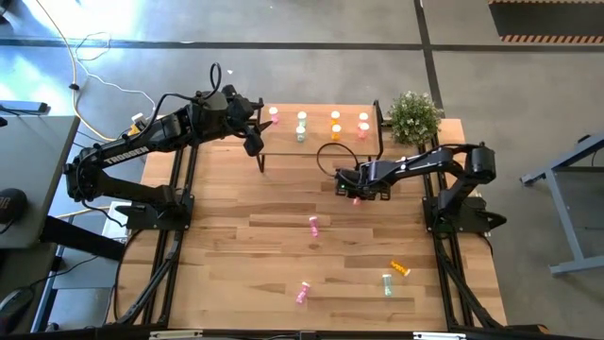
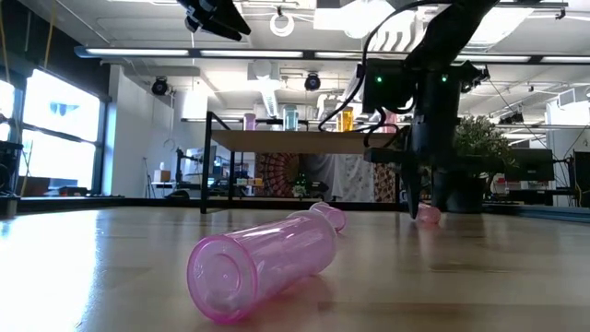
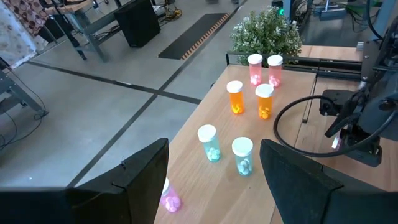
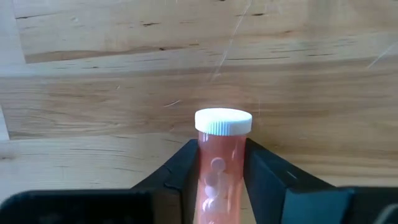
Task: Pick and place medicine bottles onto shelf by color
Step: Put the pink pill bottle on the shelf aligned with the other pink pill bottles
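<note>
Salmon-red, a small white-capped plastic medicine bottle (image 4: 222, 168) is clamped between the fingers of the right pincer (image 1: 359, 194), low over the light-wood table (image 1: 283, 236) just before the low wooden shelf (image 1: 316, 132) at twelve o'clock. Bottles stand there paired by colour. The left pincer (image 1: 253, 127) hangs partly open and empty above the shelf's ten-o'clock end.

Salmon bottle (image 4: 222, 168) lower half hidden between right jaws; pink bottle (image 3: 168, 198) half-hidden behind left finger.
</note>
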### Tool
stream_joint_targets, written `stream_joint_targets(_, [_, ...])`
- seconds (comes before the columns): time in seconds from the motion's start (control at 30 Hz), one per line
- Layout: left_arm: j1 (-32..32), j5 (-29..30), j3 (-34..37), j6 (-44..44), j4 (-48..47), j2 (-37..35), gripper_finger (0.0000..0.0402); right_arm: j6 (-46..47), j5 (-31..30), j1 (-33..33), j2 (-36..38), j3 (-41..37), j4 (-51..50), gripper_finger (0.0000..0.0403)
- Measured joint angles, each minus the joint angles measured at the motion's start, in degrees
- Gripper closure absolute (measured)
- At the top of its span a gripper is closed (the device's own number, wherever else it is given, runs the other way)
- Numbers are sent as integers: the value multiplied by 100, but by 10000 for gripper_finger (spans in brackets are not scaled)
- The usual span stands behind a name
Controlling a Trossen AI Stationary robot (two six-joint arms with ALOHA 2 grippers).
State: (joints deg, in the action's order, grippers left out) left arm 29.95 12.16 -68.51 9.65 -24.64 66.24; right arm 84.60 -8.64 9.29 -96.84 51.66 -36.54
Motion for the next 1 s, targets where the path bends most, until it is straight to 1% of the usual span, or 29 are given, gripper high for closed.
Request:
stream_joint_targets(0.13, [0, 0, 2, 0, 0, 0, 156, -45, 13, 8, 7, 0, 0, 320])
stream_joint_targets(0.27, [0, 0, 2, 0, 0, 0, 156, -107, 13, -70, 123, 0, -12, 323])
stream_joint_targets(0.4, [0, -1, 2, 0, 0, 0, 156, -109, -89, -297, 501, -2, -26, 318])
stream_joint_targets(0.53, [0, -2, 2, 0, 0, 0, 156, -96, -491, -584, 1147, -2, 24, 317])
stream_joint_targets(0.6, [0, -2, 2, 0, 0, 0, 156, -100, -884, -734, 1522, -2, 103, 317])
stream_joint_targets(0.67, [0, -2, 2, 0, 2, 0, 156, -128, -1416, -885, 1930, -2, 182, 317])
stream_joint_targets(0.77, [0, -18, 2, 0, 2, 0, 156, -410, -2526, -1133, 2497, -2, 253, 316])
stream_joint_targets(0.9, [0, -20, 2, 0, 4, 0, 156, -1272, -4202, -1364, 3010, -2, 465, 316])
stream_joint_targets(1.0, [0, -22, 0, 0, 4, 0, 156, -2054, -5212, -1465, 3134, -1, 529, 316])
